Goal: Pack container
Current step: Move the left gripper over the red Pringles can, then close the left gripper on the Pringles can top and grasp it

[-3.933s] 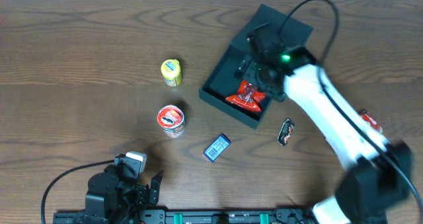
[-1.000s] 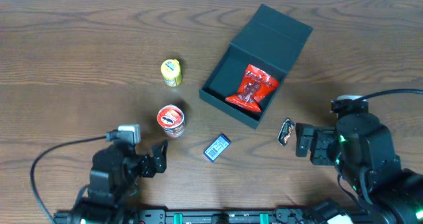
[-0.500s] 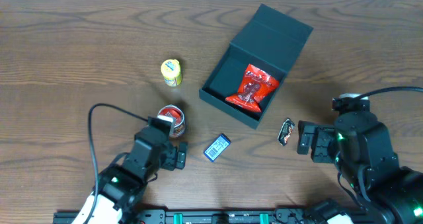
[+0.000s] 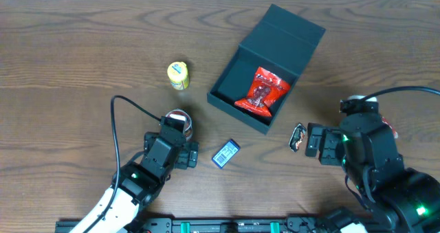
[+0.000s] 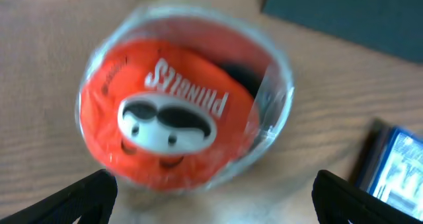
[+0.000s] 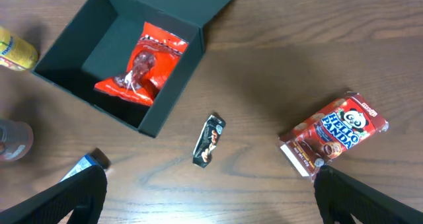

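Open container [image 4: 234, 75] near the middle, broad wood counter [image 4: 82, 54] leftward; left claw [image 4: 187, 157] and right claw [image 4: 313, 142] both released.

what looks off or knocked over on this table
Nothing looks spilled or damaged. The container sits turned diagonally, lid open, with one red packet inside. The cookie box lies flat and askew off to the right; the chips can stands upright, lid on.

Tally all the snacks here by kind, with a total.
Small cans: 2, the Pringles can and the yellow can
Wrapped packets: 3, red packet in the container, blue packet, dark candy bar
Snack boxes: 1, Hello Panda box
Total: 6
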You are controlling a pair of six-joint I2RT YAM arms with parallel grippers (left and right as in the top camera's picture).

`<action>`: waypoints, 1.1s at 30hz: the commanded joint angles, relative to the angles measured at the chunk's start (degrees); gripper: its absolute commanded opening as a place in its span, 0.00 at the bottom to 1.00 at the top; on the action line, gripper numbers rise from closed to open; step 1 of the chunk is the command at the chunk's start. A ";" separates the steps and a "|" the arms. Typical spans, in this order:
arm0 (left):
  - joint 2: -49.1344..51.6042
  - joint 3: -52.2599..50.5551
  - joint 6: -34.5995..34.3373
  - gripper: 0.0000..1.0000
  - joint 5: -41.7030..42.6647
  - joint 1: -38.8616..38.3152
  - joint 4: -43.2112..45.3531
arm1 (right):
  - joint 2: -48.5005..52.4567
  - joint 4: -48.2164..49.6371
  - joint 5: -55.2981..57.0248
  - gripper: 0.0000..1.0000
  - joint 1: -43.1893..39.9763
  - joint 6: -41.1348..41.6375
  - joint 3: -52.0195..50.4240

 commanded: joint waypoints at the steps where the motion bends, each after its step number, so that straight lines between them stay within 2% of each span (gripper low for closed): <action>1: 0.92 0.87 -0.35 0.95 -1.60 -0.22 2.10 | -0.02 0.02 1.42 0.99 0.15 0.85 -0.15; 6: 5.42 0.87 -1.51 0.95 -6.75 -0.11 4.22 | -0.02 0.44 1.40 0.99 0.15 0.87 -0.15; 12: 11.63 0.87 -3.85 0.95 -6.91 -0.13 10.73 | -0.02 1.09 1.42 0.99 0.15 0.85 -0.15; 18: 18.71 0.87 -3.58 0.95 -7.23 -0.13 19.65 | -0.02 1.90 1.42 0.99 0.15 0.85 -0.15; 23: 23.71 0.87 -3.58 0.95 -7.58 -0.13 23.69 | -0.02 1.97 1.46 0.99 0.15 0.85 -0.15; 33: 25.00 0.87 -3.61 0.95 -8.28 -0.13 27.21 | -0.02 1.99 2.05 0.99 0.15 0.87 -0.15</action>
